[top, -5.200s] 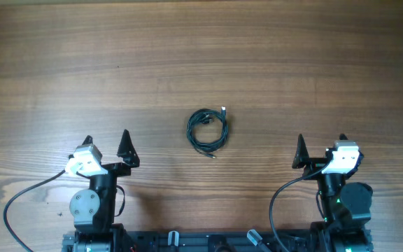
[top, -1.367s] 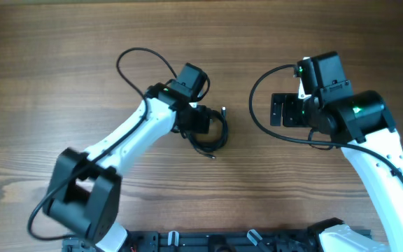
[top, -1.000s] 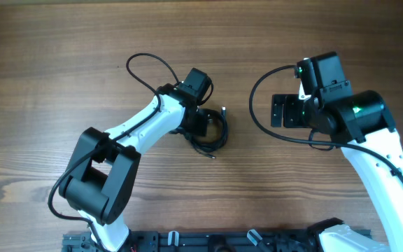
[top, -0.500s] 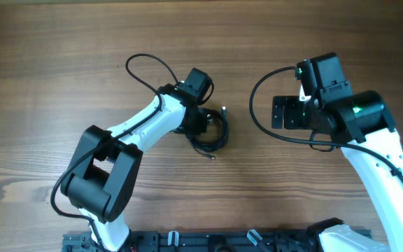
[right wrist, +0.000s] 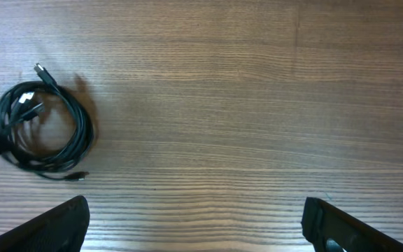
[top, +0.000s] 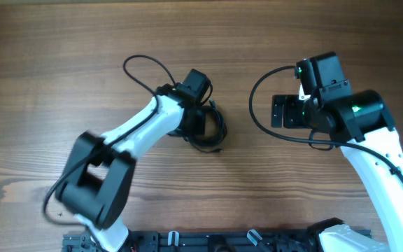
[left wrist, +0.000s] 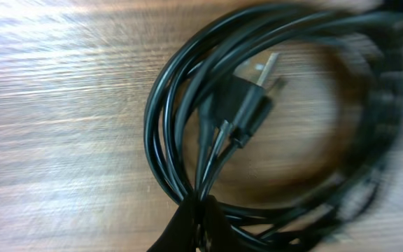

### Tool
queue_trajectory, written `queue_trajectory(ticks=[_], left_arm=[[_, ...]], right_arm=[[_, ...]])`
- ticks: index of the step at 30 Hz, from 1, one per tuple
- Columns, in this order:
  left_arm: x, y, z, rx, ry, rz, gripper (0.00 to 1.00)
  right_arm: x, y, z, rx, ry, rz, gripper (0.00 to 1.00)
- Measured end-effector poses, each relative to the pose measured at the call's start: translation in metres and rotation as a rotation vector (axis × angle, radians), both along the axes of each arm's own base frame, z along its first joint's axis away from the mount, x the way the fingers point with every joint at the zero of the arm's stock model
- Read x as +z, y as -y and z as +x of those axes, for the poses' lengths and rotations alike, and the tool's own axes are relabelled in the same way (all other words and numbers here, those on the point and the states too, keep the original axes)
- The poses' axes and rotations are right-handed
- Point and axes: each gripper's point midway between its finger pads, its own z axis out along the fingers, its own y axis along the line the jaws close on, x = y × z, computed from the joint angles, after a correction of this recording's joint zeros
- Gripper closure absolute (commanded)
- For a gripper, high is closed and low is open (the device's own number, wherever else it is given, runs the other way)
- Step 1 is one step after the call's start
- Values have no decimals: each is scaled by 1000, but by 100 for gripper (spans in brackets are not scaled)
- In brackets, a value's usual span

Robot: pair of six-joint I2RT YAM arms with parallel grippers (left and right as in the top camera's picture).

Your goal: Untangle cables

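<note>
The cables [top: 220,137] are thin black wires wound into one small coil near the table's middle. My left gripper [top: 203,124] is over the coil's left side. In the left wrist view the coil [left wrist: 161,133] fills the frame, with a silver connector tip [left wrist: 263,68] inside the loop, and my left gripper [left wrist: 200,213] is shut on several strands at the coil's near edge. My right gripper [top: 280,112] hovers to the right of the coil, apart from it. In the right wrist view the right gripper [right wrist: 194,225] stands wide open over bare wood, with the coil [right wrist: 82,133] at far left.
The wooden table [top: 61,42] spreads all round. The left arm's thick black supply cable [top: 145,64] arcs above its forearm, and the right arm's own cable [top: 255,112] loops between the right gripper and the coil.
My left gripper has closed onto the coil's strands. The coil has shifted slightly, its connector tip now nearer the left wrist. The right arm has risen and moved toward the coil.
</note>
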Motion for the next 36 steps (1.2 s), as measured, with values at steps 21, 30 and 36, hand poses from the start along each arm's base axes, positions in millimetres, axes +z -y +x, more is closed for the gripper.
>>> queue_trajectory(ticks=[21,30,36], left_arm=[[314,15,6,-182,938,-499,96],[357,-12,-6,-86,1078,-512,92],[364,-23,-13,-37,1096,-508,78]], right_arm=[[1,-67,-6,376,-36,254,0],[25,-113,-15,621,22,479,0],[33,-124,-19,664,35,541,0]])
